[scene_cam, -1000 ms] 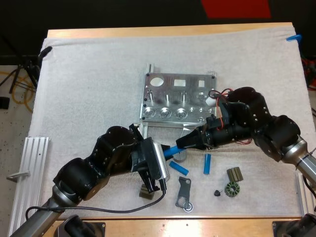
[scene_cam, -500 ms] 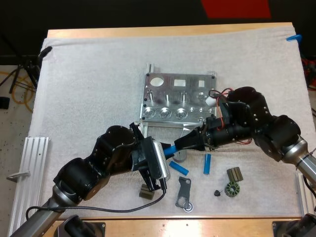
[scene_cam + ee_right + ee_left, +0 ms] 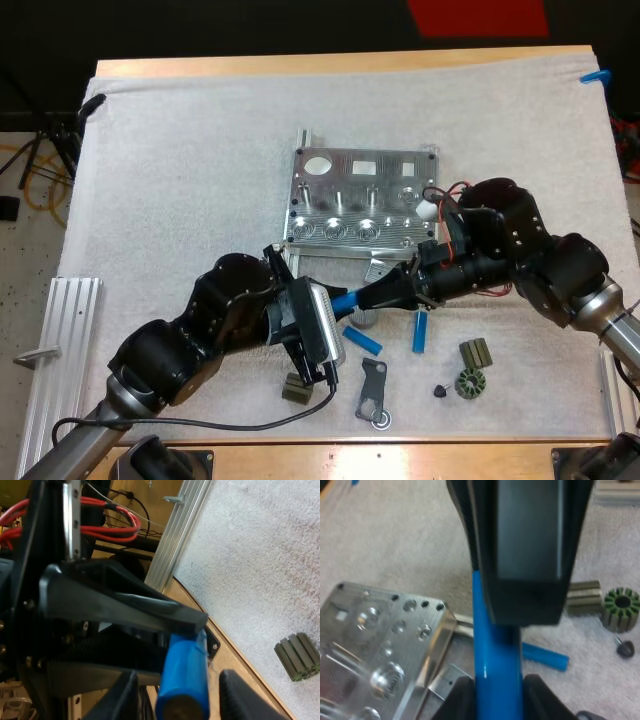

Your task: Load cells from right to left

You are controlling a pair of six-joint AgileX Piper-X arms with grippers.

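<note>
White mat [image 3: 180, 180] covers most of the table. Our 2 arms meet tip to tip over it, just in front of the fixture [image 3: 355, 205].

L gripper [image 3: 333, 303]: its fingers [image 3: 462, 700] press the held cell [image 3: 343, 299] from both sides, so it's clamped on that blue cyl.

R gripper [image 3: 372, 297]: its fingers [image 3: 125, 695] stand apart w/ a gap each side of the cell's end. They're spread and straddling it, not gripping. The cell runs btwn both grippers, off the mat.

The fixture is a metal plate w/ rows of round pockets. The pockets we can see show bare metal. A ribbed alu rail [image 3: 58, 350] lies at the table's left edge, beside the mat.

A loose cell [image 3: 362, 341] lies on the mat just below the grippers, and a 2nd loose cell [image 3: 420, 331] lies under our R arm. Nearer us lie:
- a flat dark bracket [image 3: 372, 390]
- a green stator ring [image 3: 467, 384]
- a grey block [image 3: 476, 352] touching the ring
- a small dark knob [image 3: 439, 390]
</note>
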